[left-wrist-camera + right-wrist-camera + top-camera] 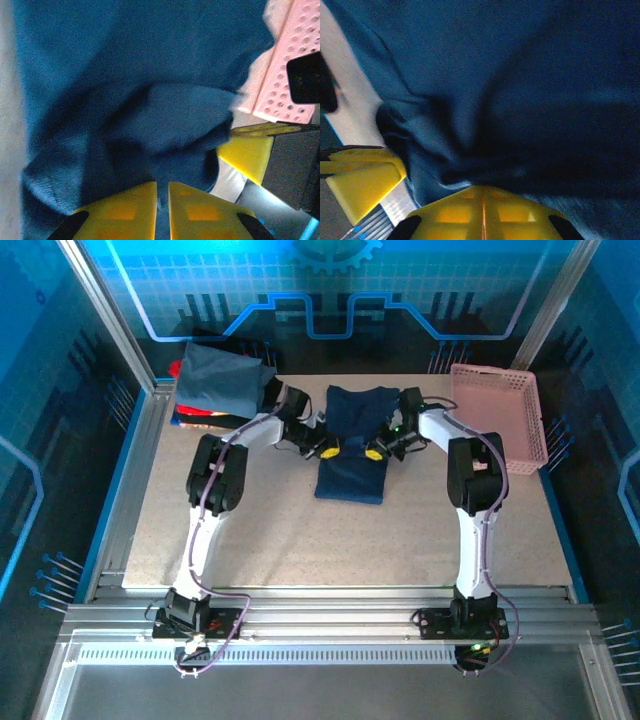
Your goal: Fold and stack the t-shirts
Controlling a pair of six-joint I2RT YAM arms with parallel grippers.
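A dark navy t-shirt (pixel 352 445) lies partly folded at the middle of the table, its lower half flat and its upper part lifted and bunched. My left gripper (pixel 330 451) pinches its left side. In the left wrist view the yellow fingers (pixel 135 205) stand nearly together with navy cloth (pixel 150 100) in the thin gap. My right gripper (pixel 374 454) pinches the right side, and in the right wrist view its fingers (pixel 450 212) are pressed together under gathered navy cloth (pixel 520 100). A folded stack, slate-blue t-shirt (pixel 218 378) over a red one (pixel 195 412), sits at the back left.
A pink lattice basket (pixel 500 415) stands at the back right, close to the right arm, and its wall (pixel 292 60) shows in the left wrist view. Bare tabletop (pixel 330 540) stretches in front of the navy shirt. Metal frame rails border the table.
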